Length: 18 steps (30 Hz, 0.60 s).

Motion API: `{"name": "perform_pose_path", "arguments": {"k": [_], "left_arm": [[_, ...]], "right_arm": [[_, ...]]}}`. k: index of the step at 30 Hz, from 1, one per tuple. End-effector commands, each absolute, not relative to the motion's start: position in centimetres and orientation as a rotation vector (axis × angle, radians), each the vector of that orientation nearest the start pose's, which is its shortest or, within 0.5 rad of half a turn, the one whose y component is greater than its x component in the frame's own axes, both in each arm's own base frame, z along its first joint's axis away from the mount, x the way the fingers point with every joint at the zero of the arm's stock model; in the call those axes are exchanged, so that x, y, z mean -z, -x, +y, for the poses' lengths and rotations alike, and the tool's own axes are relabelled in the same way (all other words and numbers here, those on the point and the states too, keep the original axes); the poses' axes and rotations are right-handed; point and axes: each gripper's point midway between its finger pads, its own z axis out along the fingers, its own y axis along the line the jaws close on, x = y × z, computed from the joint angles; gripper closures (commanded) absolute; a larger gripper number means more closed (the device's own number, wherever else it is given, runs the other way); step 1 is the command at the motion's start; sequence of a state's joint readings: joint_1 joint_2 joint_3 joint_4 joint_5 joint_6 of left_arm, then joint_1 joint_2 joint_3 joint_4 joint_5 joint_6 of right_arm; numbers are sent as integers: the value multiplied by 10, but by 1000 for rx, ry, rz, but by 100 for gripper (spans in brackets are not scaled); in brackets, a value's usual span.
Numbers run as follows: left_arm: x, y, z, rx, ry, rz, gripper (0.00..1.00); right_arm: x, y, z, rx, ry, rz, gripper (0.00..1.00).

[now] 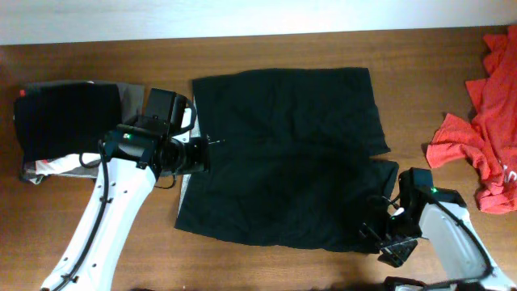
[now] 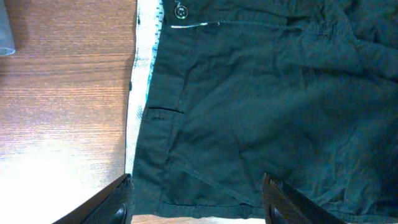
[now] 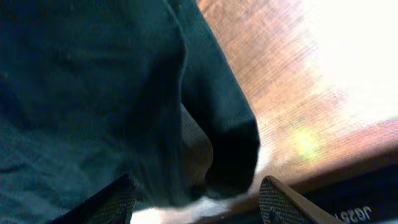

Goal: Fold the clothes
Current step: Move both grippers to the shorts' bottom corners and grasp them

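Overhead, a black garment [image 1: 283, 153] lies spread flat in the middle of the table [image 1: 420, 65]. A pile of folded clothes [image 1: 69, 117] sits at its left, and red-orange clothes [image 1: 489, 145] lie at the right edge. The left jaws stand apart over the garment's left edge, by its waistband. The right jaws stand apart over its lower right corner, gripping nothing.
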State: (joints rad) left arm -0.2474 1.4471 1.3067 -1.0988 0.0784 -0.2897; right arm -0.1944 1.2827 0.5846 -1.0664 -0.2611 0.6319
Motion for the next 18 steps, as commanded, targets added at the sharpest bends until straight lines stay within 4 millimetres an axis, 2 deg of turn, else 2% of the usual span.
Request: {"name": "perform_pose_path", "arguments": {"k": [1, 5, 10, 13, 16, 18], "left_arm": [[-172, -304, -92, 253, 61, 2824, 34], [-171, -303, -91, 251, 62, 2829, 34], [-167, -297, -90, 243, 72, 2860, 34], [-160, -291, -88, 248, 182, 2886, 35], [-149, -284, -87, 246, 279, 2916, 35], [-140, -276, -85, 239, 366, 2945, 35]], "right_arm": [[-16, -131, 27, -412, -1427, 3079, 32], [-12, -136, 28, -432, -1428, 3078, 42], [-11, -136, 28, -433, -1421, 3078, 71], [-12, -136, 28, -433, -1420, 3078, 72], [-12, -136, 28, -435, -1421, 3078, 92], [-12, -136, 28, -434, -1420, 3078, 96]]}}
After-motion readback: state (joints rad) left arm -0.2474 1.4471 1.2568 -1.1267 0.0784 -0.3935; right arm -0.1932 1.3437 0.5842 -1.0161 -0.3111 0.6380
